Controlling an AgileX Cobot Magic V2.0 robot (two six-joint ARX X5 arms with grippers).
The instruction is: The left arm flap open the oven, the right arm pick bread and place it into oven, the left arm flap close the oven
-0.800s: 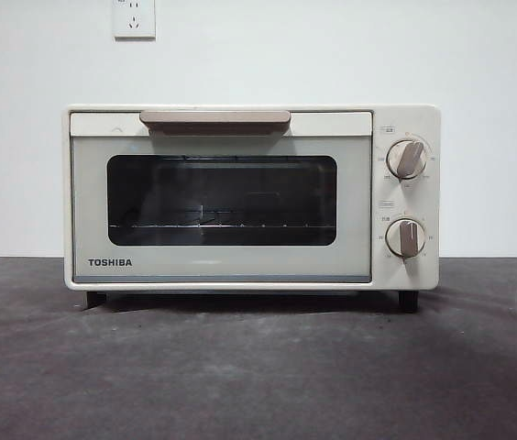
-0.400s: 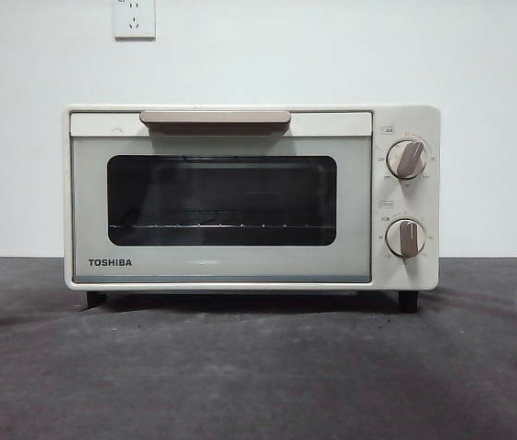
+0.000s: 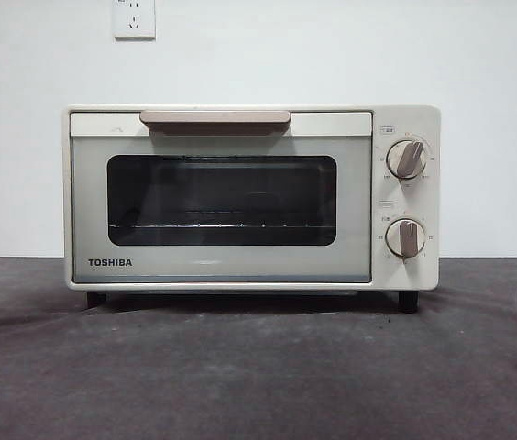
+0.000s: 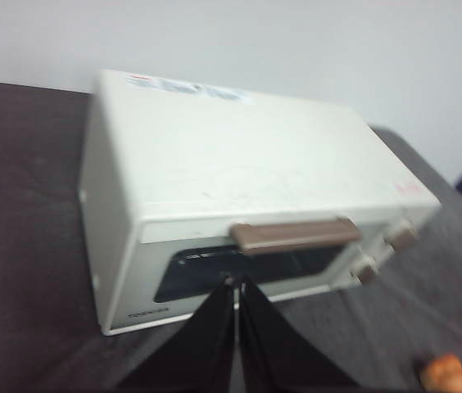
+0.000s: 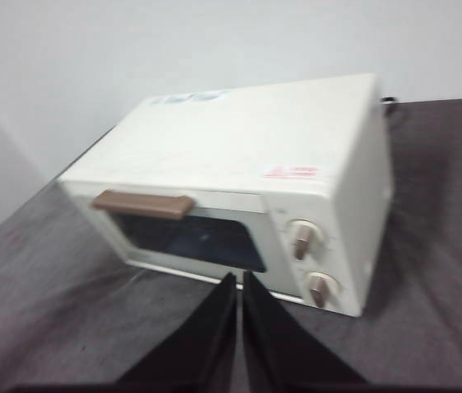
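Note:
The cream-white oven [image 3: 251, 197] stands in the middle of the dark table with its glass door closed and its beige handle [image 3: 214, 119] at the top. It also shows from above in the left wrist view as oven [image 4: 239, 180] and in the right wrist view as oven [image 5: 247, 164]. My left gripper [image 4: 237, 282] is shut, held in front of and above the door, apart from it. My right gripper [image 5: 240, 278] is shut too, hovering off the oven's front near the knobs [image 5: 303, 239]. A piece of golden-orange bread [image 4: 448, 375] peeks in at the left wrist view's corner.
Two round knobs [image 3: 406, 159] sit on the oven's right panel. A white wall with outlets [image 3: 134, 18] stands close behind. Dark tabletop [image 3: 258, 376] stretches in front of the oven.

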